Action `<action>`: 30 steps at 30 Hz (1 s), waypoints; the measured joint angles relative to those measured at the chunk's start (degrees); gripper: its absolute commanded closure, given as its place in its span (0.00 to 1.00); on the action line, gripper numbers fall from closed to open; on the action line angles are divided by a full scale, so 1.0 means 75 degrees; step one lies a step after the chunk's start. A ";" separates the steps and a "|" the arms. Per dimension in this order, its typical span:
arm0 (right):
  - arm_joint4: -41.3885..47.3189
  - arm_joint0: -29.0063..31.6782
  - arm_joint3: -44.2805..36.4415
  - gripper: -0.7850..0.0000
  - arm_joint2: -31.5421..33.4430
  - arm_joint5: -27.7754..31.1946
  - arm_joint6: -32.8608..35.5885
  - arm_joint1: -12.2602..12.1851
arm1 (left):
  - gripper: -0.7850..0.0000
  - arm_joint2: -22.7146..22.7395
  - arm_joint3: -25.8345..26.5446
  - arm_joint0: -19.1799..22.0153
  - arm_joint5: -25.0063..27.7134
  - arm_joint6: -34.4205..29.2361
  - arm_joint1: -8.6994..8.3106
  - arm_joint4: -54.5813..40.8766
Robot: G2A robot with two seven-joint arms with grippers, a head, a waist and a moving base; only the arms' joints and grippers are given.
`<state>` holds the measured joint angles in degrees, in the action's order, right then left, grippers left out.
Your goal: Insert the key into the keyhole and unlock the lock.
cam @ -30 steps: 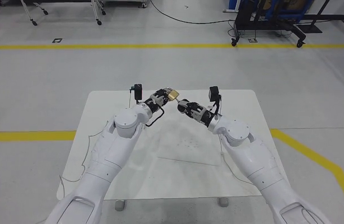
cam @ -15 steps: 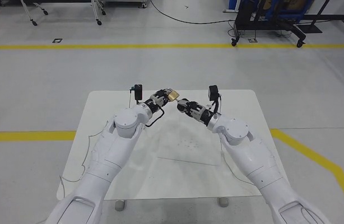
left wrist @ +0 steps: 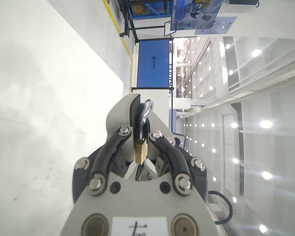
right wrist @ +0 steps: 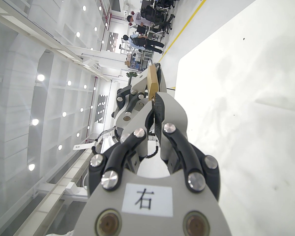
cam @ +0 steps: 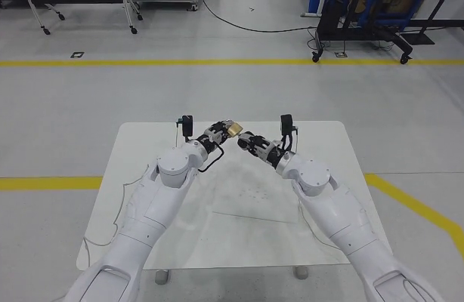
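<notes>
A small brass padlock (cam: 232, 128) with a silver shackle (left wrist: 147, 108) hangs above the far middle of the white table (cam: 323, 143). My left gripper (cam: 221, 130) is shut on the shackle, and the brass body (left wrist: 140, 152) sticks out from its fingers. From the other side, my right gripper (cam: 245, 140) is shut on the key (right wrist: 152, 101). The key is mostly hidden by the finger pads. Its tip touches the end of the padlock (right wrist: 153, 80). How deep it sits I cannot tell. Behind the lock is the left gripper (right wrist: 147, 85).
Both grippers are near the table's far edge (cam: 232, 122). Yellow floor lines (cam: 217, 62) run behind the table and at its sides. A dark wheeled frame (cam: 368, 34) stands far back on the right.
My right gripper has edged slightly toward the padlock, closing the small gap. The left gripper holds the lock in nearly the same spot.
</notes>
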<state>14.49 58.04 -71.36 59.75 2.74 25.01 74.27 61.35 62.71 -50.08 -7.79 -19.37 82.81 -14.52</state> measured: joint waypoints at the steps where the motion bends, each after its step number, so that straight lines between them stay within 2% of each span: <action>1: -0.0001 -0.0007 0.0006 1.00 0.0004 0.0005 0.0004 0.0006 | 1.00 0.0002 -0.0003 0.0000 0.0003 -0.0015 0.0003 0.0000; 3: 0.0002 -0.0013 0.0021 1.00 0.0019 0.0012 0.0008 0.0013 | 1.00 0.0002 -0.0011 0.0005 0.0005 -0.0061 0.0006 0.0011; 4: 0.0010 -0.0014 0.0027 0.88 0.0027 0.0012 0.0014 0.0019 | 1.00 0.0003 -0.0016 0.0006 0.0010 -0.0088 0.0007 0.0023; 5: 0.0017 -0.0014 0.0030 0.66 0.0032 0.0010 0.0020 0.0023 | 1.00 0.0004 -0.0019 0.0006 0.0013 -0.0103 0.0007 0.0032; 6: 0.0024 -0.0014 0.0031 0.51 0.0036 0.0005 0.0026 0.0027 | 1.00 0.0004 -0.0021 0.0006 0.0013 -0.0114 0.0009 0.0040; 7: 0.0033 -0.0014 0.0030 0.44 0.0039 0.0000 0.0038 0.0032 | 1.00 0.0007 -0.0023 0.0005 0.0013 -0.0121 0.0011 0.0048; 8: 0.0044 -0.0014 0.0030 0.10 0.0042 -0.0003 0.0053 0.0037 | 1.00 0.0009 -0.0024 0.0004 0.0013 -0.0124 0.0013 0.0051; 9: 0.0056 -0.0013 0.0031 0.00 0.0046 -0.0004 0.0069 0.0041 | 1.00 0.0011 -0.0024 0.0003 0.0013 -0.0127 0.0015 0.0054; 20: 0.0099 0.0231 -0.0064 0.00 0.0243 0.0509 0.0244 0.0015 | 1.00 0.0114 -0.0018 -0.0002 0.0195 0.0190 0.0059 -0.0021; 28: 0.0270 0.0380 -0.0187 0.00 0.0331 0.0713 0.0352 0.0002 | 1.00 0.0046 0.0113 -0.0159 0.1300 0.0437 0.0162 -0.0274; 29: 0.0377 0.0476 -0.0236 0.02 0.0423 0.0858 0.0421 -0.0016 | 1.00 0.0041 0.0114 -0.0174 0.1460 0.0480 0.0178 -0.0334; 30: 0.0465 0.0573 -0.0281 0.12 0.0529 0.1003 0.0475 -0.0038 | 1.00 0.0041 0.0111 -0.0186 0.1631 0.0544 0.0196 -0.0396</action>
<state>17.98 62.34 -73.47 63.71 10.26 28.57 73.99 61.66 63.54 -51.47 4.44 -15.29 84.29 -17.49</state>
